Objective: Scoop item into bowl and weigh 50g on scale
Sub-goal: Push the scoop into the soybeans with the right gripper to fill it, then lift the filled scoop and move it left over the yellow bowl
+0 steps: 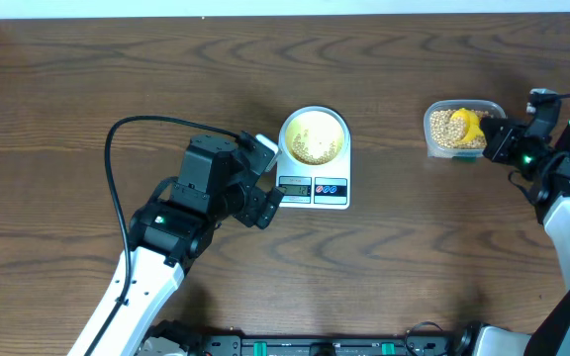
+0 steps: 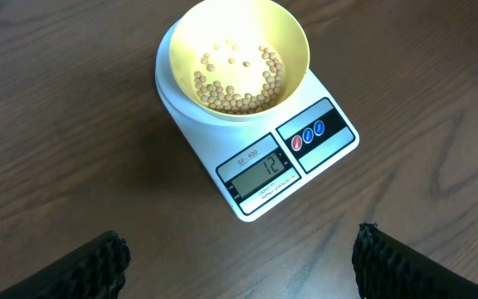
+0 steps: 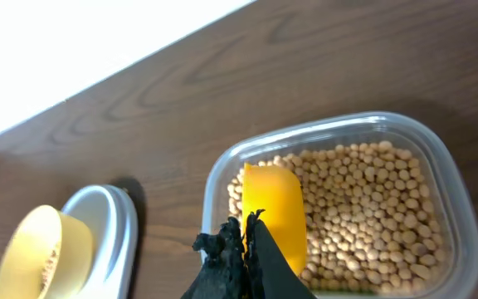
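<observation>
The pale-yellow bowl stands on the white scale, with a thin layer of tan beans in its bottom. The scale's display reads 12. My left gripper hovers just left of the scale, open wide and holding nothing. At the right, my right gripper is shut on the handle of a yellow scoop. The scoop lies among the beans in a clear plastic container.
The brown wooden table carries only the scale and the container. A black cable loops out from the left arm. A white strip runs along the table's far edge.
</observation>
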Tool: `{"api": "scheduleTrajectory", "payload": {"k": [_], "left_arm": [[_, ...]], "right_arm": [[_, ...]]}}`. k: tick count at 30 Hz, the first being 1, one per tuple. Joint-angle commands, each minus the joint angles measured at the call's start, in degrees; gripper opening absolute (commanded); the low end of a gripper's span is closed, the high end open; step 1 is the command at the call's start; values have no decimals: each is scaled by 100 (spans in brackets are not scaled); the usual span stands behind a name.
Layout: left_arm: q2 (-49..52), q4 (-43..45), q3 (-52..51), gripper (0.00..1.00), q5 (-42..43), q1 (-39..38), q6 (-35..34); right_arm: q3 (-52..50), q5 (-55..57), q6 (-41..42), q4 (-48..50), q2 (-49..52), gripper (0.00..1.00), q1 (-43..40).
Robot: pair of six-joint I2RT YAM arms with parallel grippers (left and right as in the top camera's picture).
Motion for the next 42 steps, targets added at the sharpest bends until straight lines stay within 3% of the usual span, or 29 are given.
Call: {"api": "scheduleTrajectory", "payload": {"k": [1, 18, 35, 42], "left_arm": [[11, 20, -94, 88, 87, 24, 74], [11, 20, -94, 88, 87, 24, 74], [11, 20, -94, 88, 87, 24, 74], [11, 22, -94, 88, 87, 24, 74]], "right_arm": [[-2, -249, 407, 98, 17, 1, -81], [-2, -560, 901, 361, 17, 1, -94], [-2, -1746, 1305, 479, 17, 1, -70], [-2, -1738, 1303, 483, 17, 1, 243]]}}
